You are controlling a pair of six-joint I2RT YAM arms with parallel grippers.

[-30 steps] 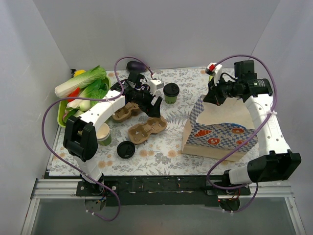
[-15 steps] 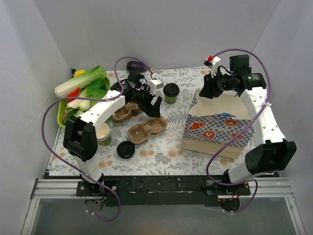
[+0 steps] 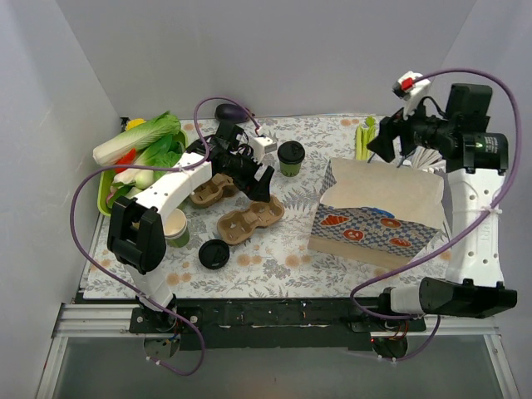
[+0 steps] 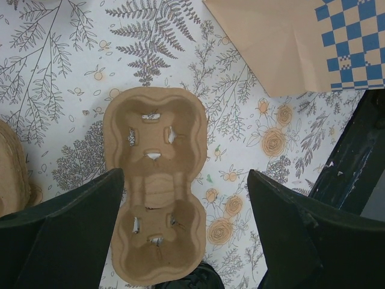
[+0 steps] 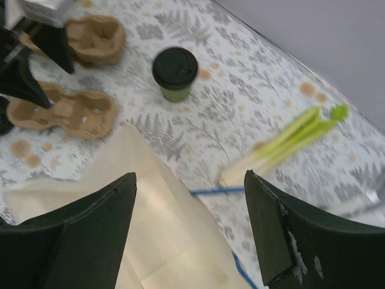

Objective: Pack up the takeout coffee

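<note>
Left gripper: I'm hovering it over the cup carrier near the middle of the worktop, fingers spread wide and gripping nothing.
Right gripper: I'm hanging it high over the back right corner, fingers gaping, nothing between them.
Takeout coffee: it's standing upright near the back edge, about midway along, touching nothing.
Bearing: the cup is sitting just beyond the left gripper and slightly to its right, long axis vertical. I'm judging the left arm much the nearer; the right is looking down at it from well apart.
Paper bag: it's standing open on the right half of the worktop, beside the cup.
Surfaces: I'm seeing a smooth green paper wall under a round black plastic lid, a moulded fibre carrier with two wells, and creased tan paper with blue checks.
</note>
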